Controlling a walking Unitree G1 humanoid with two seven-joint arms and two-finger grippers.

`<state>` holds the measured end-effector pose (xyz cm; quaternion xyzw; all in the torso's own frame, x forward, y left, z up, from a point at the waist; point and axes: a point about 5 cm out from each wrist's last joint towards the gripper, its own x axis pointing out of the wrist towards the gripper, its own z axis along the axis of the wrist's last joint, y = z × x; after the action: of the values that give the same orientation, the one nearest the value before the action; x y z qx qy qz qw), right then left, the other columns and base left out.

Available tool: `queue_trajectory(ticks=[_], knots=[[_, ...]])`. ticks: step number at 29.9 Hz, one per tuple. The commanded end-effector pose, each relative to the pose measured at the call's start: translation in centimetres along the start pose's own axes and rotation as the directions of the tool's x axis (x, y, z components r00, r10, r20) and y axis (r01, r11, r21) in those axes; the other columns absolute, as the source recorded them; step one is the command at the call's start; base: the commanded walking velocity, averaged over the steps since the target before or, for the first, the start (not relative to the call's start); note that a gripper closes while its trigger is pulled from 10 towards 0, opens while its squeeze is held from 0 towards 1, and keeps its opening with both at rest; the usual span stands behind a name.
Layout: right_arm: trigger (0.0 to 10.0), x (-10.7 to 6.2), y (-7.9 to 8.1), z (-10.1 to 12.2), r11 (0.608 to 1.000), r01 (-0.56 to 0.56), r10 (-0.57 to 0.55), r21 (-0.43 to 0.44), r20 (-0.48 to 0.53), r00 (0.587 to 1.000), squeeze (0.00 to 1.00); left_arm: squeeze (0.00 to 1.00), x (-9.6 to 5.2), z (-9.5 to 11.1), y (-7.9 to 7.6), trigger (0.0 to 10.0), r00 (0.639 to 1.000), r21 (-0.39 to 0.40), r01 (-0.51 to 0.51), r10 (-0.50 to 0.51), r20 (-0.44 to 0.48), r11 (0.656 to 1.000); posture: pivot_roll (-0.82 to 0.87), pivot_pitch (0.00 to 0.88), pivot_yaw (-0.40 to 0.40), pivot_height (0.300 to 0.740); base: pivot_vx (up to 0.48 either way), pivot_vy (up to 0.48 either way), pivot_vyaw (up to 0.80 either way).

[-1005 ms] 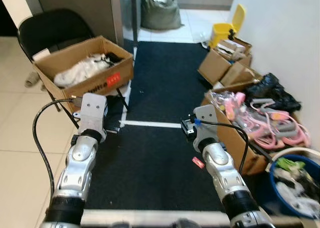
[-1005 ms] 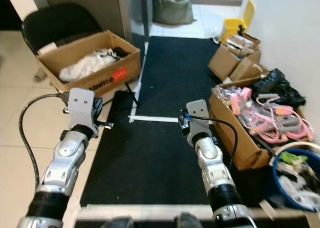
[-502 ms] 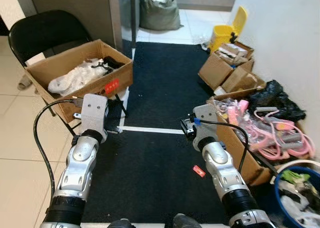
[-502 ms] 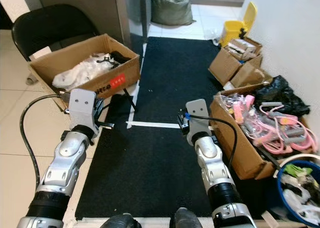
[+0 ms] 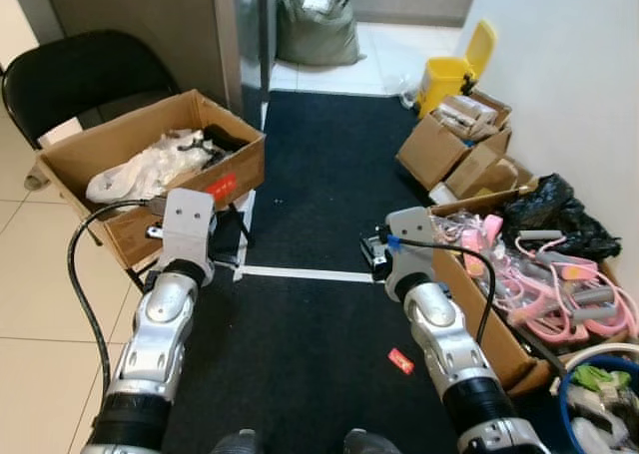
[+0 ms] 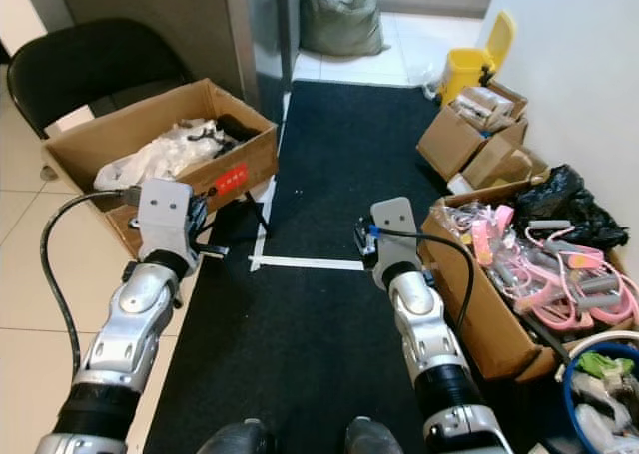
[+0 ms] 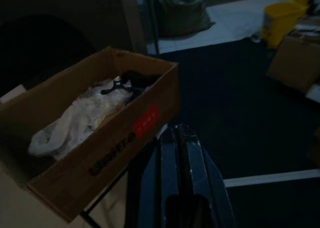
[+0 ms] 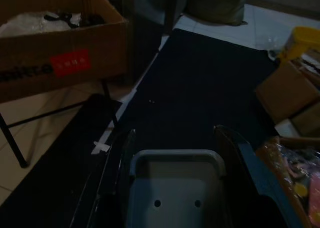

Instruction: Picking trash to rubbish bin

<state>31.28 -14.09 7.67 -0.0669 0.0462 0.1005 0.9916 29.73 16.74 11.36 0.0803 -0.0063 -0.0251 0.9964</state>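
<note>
From the left eye view, you look down a black carpet runner (image 5: 319, 175) with a white tape line (image 5: 300, 273) across it. Your left arm reaches forward on the left, your right arm on the right. A small red scrap of trash (image 5: 400, 361) lies on the carpet just beside your right forearm. At the lower right edge sits a blue bin (image 5: 599, 414) holding white and green rubbish. A cardboard box of white plastic (image 5: 150, 170) rests on a black folding chair (image 5: 80, 75) to your left.

From the right eye view, an open box of pink cords (image 6: 529, 274) stands on your right along the white wall, with smaller cardboard boxes (image 6: 479, 135) and a yellow container (image 6: 469, 65) farther back. A grey-green sack (image 6: 344, 15) sits at the far end of the carpet.

From the left wrist view, which is dim, the left gripper (image 7: 179, 153) has its two black fingers pressed together, holding nothing, pointing toward the box on the chair.

From the right wrist view, also dark, the right gripper (image 8: 172, 138) has its fingers spread wide apart and empty, above the carpet.
</note>
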Motion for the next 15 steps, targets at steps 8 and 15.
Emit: queue_trajectory(ticks=[8,15], knots=[[10.0,-0.19,-0.24,-0.28,1.000,0.010,-0.010,-0.003,-0.013,1.000,0.00,0.00,-0.13,-0.33,-0.03,10.0,1.000,-0.001,0.003,-0.003,-0.019,1.000,0.06,0.045,-0.006,0.740,0.323,0.000,0.00],[10.0,-0.19,-0.14,-0.35,1.000,0.010,-0.010,-0.004,-0.015,1.000,0.00,0.00,-0.11,-0.28,0.03,10.0,1.000,0.002,0.003,-0.003,-0.018,1.000,0.06,0.044,-0.004,0.740,0.319,0.000,0.00]])
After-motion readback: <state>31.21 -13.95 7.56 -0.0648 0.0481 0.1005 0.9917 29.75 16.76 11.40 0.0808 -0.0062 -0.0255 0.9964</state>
